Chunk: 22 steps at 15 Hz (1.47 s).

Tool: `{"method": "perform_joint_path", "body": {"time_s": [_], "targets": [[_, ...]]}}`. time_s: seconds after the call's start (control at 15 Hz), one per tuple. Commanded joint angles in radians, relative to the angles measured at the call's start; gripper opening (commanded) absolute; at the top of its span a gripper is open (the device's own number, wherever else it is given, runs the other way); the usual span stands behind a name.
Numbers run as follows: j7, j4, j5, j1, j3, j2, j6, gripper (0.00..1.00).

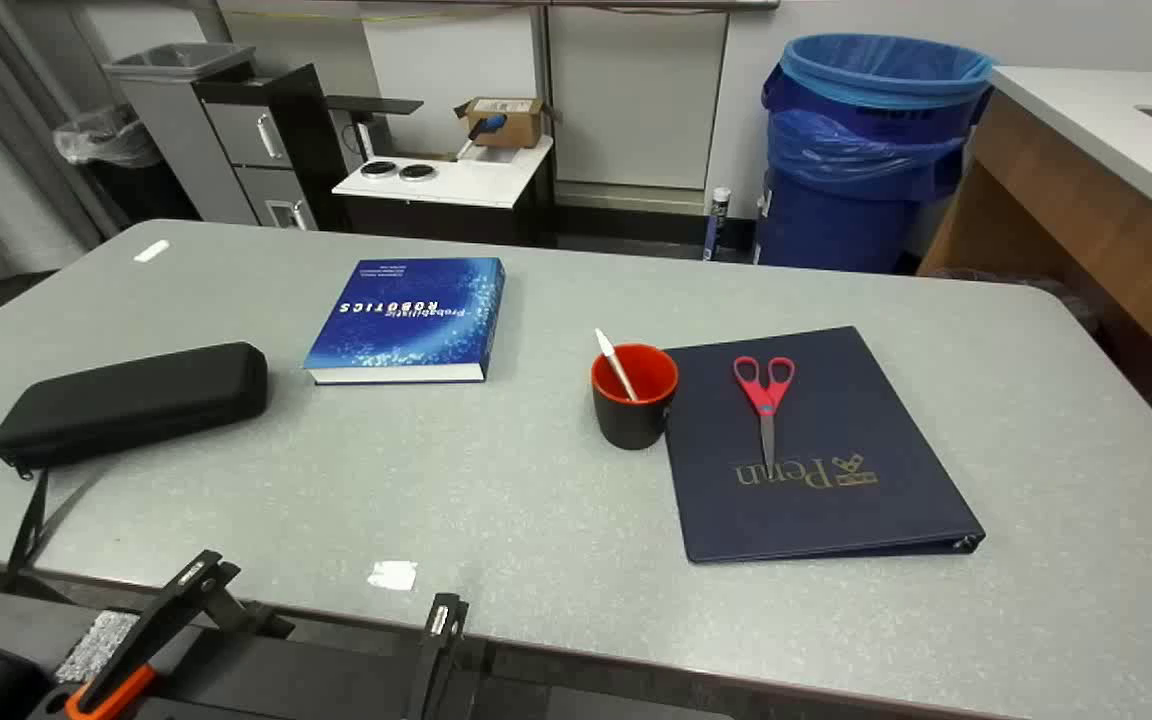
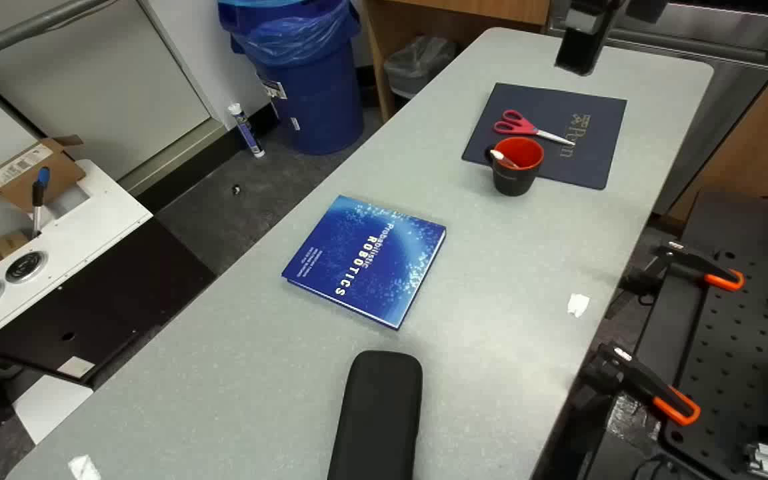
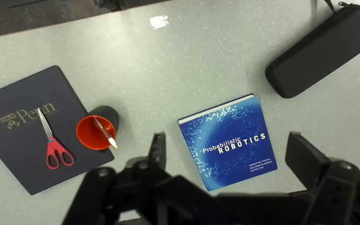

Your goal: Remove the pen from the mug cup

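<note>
Slim white pen [image 1: 616, 365] aslant in round, red-lined mug cup [image 1: 630, 420]; blocky fingers [image 3: 305, 154] wide apart, gripping nothing.

Black two-fingered robot gripper [image 3: 232, 151] in the wrist view, its blunt dark fingers [image 3: 305, 156] spread wide, one on each side of the gap, with jointed black linkages [image 3: 336, 187] behind them. In an exterior view, a dark, blunt robot part [image 2: 583, 45] points downward; which part is unclear.
</note>
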Motion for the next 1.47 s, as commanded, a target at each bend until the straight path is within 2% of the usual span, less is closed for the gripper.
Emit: {"method": "perform_joint_path", "body": {"time_s": [0.0,0.8,1.13,1.4], "targets": [[0.001,0.002,-0.002,0.002,-0.002,0.002,-0.003,1.0],[-0.011,0.001,-0.004,0.004,-0.006,0.007,0.005,1.0],[-0.001,-0.038,-0.121,-0.069,-0.01,0.134,0.168,1.0],[0.046,-0.061,-0.233,-0.152,-0.024,0.347,0.369,1.0]]}}
